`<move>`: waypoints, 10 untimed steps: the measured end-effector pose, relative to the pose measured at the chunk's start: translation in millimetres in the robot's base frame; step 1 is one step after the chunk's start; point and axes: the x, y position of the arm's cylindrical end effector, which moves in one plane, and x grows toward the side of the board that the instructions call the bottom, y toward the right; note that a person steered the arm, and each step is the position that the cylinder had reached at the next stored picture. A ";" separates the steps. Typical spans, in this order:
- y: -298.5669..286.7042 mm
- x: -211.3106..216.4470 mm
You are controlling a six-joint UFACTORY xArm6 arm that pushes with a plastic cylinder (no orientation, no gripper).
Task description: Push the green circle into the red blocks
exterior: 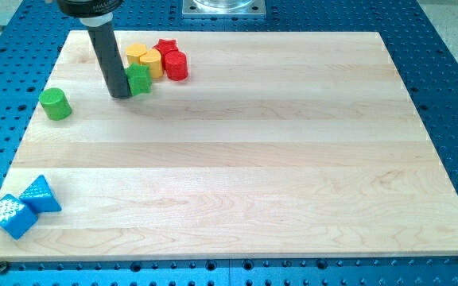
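Progress: little to none, judging by the layout. Small green cylinder block (the green circle) (55,104) sits alone near the wooden board's (237,175) left edge in the view, well apart from the red blocks, so the main push looks still to do. Red star-shaped block (164,46) and red cylinder block (176,65) sit touching each other near the view's top, in a cluster with two yellow blocks (145,58) and a green star-like block (138,79). My tip (121,95) rests on the board just left of that green star-like block, touching or nearly so; can't tell which. Tip is to the view's right of the green circle, between it and the cluster. No hand on this rig, only a bare rod, nothing grasped. Two blue blocks (22,206) lie at bottom left, out of play. Left to do: get the tip round to the circle's left side and shove it right and up into the reds.
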 end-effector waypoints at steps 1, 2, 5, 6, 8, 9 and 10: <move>22.0 0.0; 28.4 18.9; -104.9 42.9; -70.5 22.4; -86.4 -22.9; -18.5 -37.6; -64.1 -40.8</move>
